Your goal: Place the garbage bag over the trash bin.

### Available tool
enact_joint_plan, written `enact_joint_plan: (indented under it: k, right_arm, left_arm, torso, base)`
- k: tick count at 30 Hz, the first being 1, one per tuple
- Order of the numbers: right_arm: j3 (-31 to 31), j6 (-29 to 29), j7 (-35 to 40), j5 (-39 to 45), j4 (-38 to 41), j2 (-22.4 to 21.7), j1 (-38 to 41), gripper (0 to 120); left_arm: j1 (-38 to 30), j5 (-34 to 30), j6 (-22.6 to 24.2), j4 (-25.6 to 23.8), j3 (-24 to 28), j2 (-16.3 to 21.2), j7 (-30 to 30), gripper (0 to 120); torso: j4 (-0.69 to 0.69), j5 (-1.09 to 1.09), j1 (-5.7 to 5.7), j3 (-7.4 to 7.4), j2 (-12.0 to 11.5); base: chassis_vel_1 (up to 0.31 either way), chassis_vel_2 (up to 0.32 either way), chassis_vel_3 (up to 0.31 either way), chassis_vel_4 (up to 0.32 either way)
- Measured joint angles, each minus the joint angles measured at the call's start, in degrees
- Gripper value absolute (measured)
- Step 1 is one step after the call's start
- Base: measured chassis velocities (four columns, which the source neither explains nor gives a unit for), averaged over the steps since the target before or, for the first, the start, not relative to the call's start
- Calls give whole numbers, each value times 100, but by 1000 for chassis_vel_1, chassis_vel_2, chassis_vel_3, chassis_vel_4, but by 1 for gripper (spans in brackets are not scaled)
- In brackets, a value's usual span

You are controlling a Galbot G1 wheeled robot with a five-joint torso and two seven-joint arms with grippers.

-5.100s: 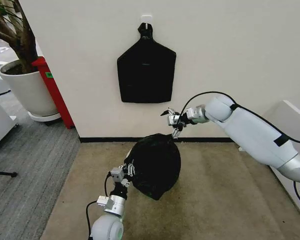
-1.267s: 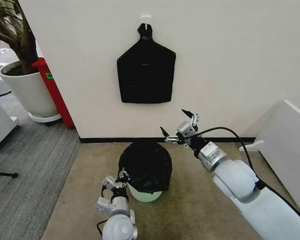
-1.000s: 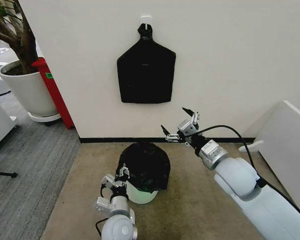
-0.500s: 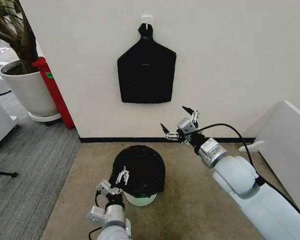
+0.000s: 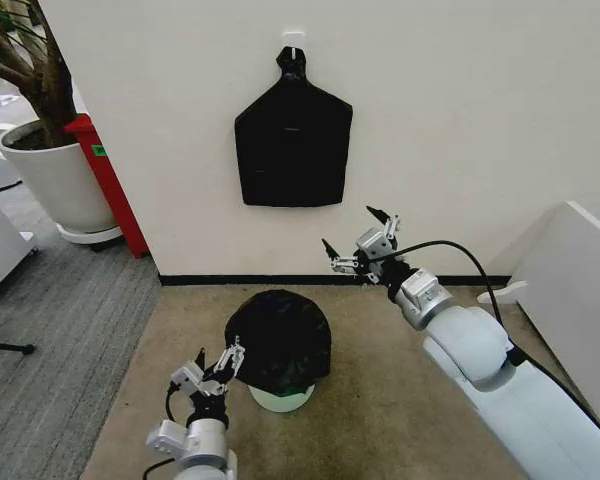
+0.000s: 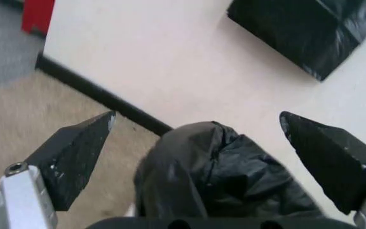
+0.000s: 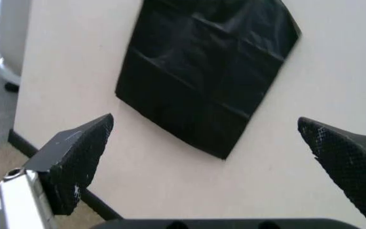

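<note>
Where beige carpet meets white wall, garbage bag capping trash bin

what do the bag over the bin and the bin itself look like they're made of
The garbage bag: thin black plastic film, going by its glossy crinkles and loose drape. The trash bin: probably smooth white moulded plastic; just its plain base shows below the bag.

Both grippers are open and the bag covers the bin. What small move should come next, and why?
Probably draw the left gripper back from the garbage bag: it already drapes over the trash bin, whose base peeks out below. The right gripper hangs open, apart.
</note>
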Motion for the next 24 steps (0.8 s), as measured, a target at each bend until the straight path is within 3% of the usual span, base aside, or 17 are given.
enact_joint_plan:
  k: [7,11,12,18,24]
  right_arm:
    - [331,-213,574,590,23,370,-316,100]
    - [791,-232,900,775,7,914,-809,100]
    - [791,-232,900,775,7,914,-809,100]
    - [1265,627,828,715,-421,1460,-1578,100]
    - [1471,1363,636,879,-945,1613,-1921,100]
  left_arm:
    - [-308,122,100,116,-226,624,85,100]
    - [-754,-73,11,393,-397,1226,635,100]
    - [-754,-73,11,393,-397,1226,635,100]
    - [-1309,-548,-278,799,-355,1850,1499,99]
    - [-1635,-531,-257,1028,-226,2026,1562,97]
  torso:
    - [0,-1,0,0,0]
    - [0,0,0,0,0]
    - [0,0,0,0,0]
    - [-2,0,0,0,0]
    - [-1,1,0,0,0]
  base:
    - [0,0,0,0]
    - [0,0,0,0]
    - [0,0,0,0]
    - [0,0,0,0]
    - [0,0,0,0]
